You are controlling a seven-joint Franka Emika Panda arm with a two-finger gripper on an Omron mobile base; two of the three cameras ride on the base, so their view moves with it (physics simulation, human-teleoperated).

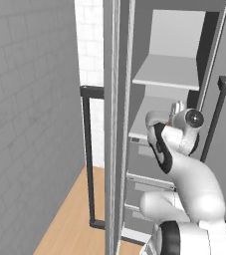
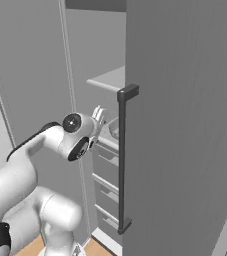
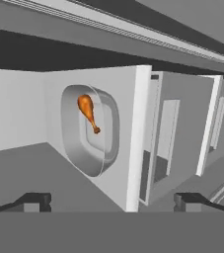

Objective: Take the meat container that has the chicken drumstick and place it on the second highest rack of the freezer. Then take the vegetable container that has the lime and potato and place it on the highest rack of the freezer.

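Fingers (image 3: 111,201) are standing wide apart with nothing between them, their two dark tips rising at the bottom of the hand view, which is rolled onto its side. Just ahead of them the meat container (image 3: 90,129), a pale grey tray with rounded corners, is sitting flat on the second highest rack (image 3: 121,99), close to that board's front edge. The chicken drumstick (image 3: 88,111) is lying inside the tray, orange-brown and far smaller than it, toward one end of the tray's floor. Neither tip is touching the tray.

Seen from the left base view, the freezer (image 1: 119,124) is standing open with the white arm reaching into it from the lower right. The hand (image 1: 176,110) is sitting level with the second highest rack (image 1: 149,119), at that board's front. The highest rack (image 1: 167,72) is lying directly above the second one, bare. Grey drawers (image 1: 144,172) are stacked below the second rack.

From the right base view, the open freezer door (image 2: 185,125) with its long black handle (image 2: 122,160) is standing in front of the shelves and covering most of them. The hand (image 2: 99,117) is showing just left of the handle, and a curved grey rim of the meat container (image 2: 113,128) is peeking out between hand and handle. The highest rack (image 2: 107,79) is jutting out above it.
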